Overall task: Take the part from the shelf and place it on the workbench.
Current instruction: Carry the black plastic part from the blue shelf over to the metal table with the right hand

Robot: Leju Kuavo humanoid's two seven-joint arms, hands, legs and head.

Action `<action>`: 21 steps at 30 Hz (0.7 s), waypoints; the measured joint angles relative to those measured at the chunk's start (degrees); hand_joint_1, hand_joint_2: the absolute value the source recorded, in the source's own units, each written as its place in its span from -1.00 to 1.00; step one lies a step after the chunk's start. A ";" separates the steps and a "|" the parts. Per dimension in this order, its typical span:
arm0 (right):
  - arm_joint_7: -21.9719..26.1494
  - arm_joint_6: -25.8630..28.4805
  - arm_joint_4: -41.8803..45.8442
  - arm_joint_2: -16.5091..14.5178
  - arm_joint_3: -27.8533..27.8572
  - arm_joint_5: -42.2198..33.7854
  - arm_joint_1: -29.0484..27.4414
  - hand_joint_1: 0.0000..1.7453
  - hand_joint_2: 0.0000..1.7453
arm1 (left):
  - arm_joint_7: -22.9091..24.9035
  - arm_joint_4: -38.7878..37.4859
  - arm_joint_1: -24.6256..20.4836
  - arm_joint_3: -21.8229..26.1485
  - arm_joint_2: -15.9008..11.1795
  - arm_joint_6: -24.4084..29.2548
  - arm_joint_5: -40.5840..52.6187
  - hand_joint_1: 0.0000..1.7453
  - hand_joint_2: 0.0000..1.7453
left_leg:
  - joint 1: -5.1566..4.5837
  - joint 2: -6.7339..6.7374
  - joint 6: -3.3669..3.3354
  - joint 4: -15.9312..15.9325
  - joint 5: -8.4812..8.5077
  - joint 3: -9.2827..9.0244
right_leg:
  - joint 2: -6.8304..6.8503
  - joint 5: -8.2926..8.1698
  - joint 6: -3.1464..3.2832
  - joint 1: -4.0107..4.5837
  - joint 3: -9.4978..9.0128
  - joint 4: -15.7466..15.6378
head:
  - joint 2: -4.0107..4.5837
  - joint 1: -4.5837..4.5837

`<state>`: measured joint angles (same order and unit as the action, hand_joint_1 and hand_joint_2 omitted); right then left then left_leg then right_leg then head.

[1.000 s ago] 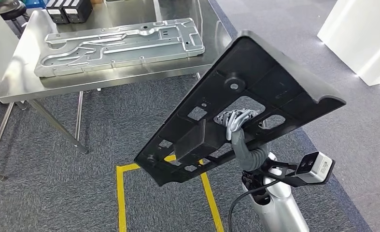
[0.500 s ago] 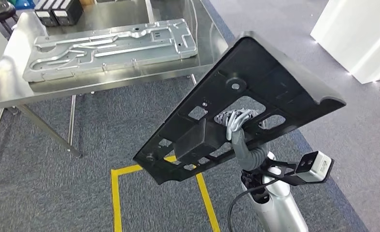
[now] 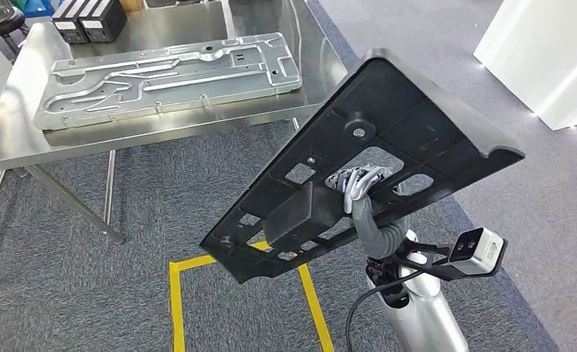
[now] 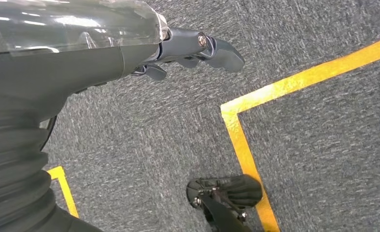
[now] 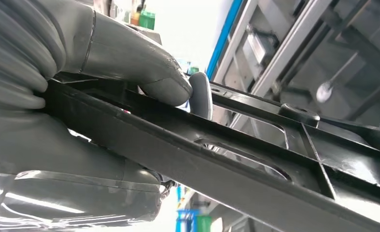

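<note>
1. Right hand (image 3: pixel 358 192) grips the large flat black plastic panel with cut-outs (image 3: pixel 388 139). Fingers (image 3: pixel 353 183) come through an opening near its middle; in the right wrist view the thumb (image 5: pixel 144 67) presses on one face of the panel (image 5: pixel 236 164).
2. Panel is held up in the air, tilted, over the grey carpet floor (image 3: pixel 160 213). It is apart from the stainless steel tabletop (image 3: pixel 21 117), which stands ahead and to the left.
3. On the tabletop: a long stamped silver metal plate (image 3: pixel 168 73), lying flat. Two black boxes with white labels (image 3: pixel 87 18) sit at the far edge behind it.
4. Left hand (image 4: pixel 188 48) hangs over the carpet, holding nothing. Fingers lie loosely bent with gaps between them.
5. Yellow tape lines (image 3: pixel 175 301) mark the floor below the panel.
6. White cabinet (image 3: pixel 549 51) stands off to the right.
</note>
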<state>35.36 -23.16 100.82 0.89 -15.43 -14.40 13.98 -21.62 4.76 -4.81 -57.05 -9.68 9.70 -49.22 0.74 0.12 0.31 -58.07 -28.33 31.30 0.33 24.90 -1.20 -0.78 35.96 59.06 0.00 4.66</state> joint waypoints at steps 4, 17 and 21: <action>0.02 -0.37 0.04 -0.02 0.45 -0.04 -0.10 1.00 1.00 | -0.09 0.00 -0.17 -0.30 -0.05 0.01 0.00 -1.00 1.00 | 0.28 0.25 1.08 -2.43 -1.99 0.18 | -0.31 0.41 1.80 -0.13 -1.18 -0.55 | 0.00 0.01; 0.81 0.60 -0.91 -0.01 0.55 1.35 -1.03 1.00 1.00 | -0.72 0.00 0.40 -0.97 -0.60 0.05 0.00 -1.00 1.00 | -0.81 -0.23 -1.37 -0.28 3.44 3.59 | -0.99 3.90 0.90 0.52 -5.45 -0.20 | 0.00 0.01; 1.08 1.54 -1.25 0.02 0.64 3.00 -0.76 1.00 1.00 | -0.84 0.00 0.33 -1.23 -0.64 -0.03 0.00 -1.00 1.00 | -0.44 -1.02 -2.21 0.62 2.98 1.58 | -0.67 7.32 -0.26 0.23 -1.35 8.11 | 0.00 0.01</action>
<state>36.45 -21.62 99.57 0.91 -14.78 -11.40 13.22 -22.46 4.76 -4.47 -58.28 -10.33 9.67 -49.22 0.30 -0.90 -1.91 -57.45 -25.35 32.88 -0.34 32.22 -1.46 -0.55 34.61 67.17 0.00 4.67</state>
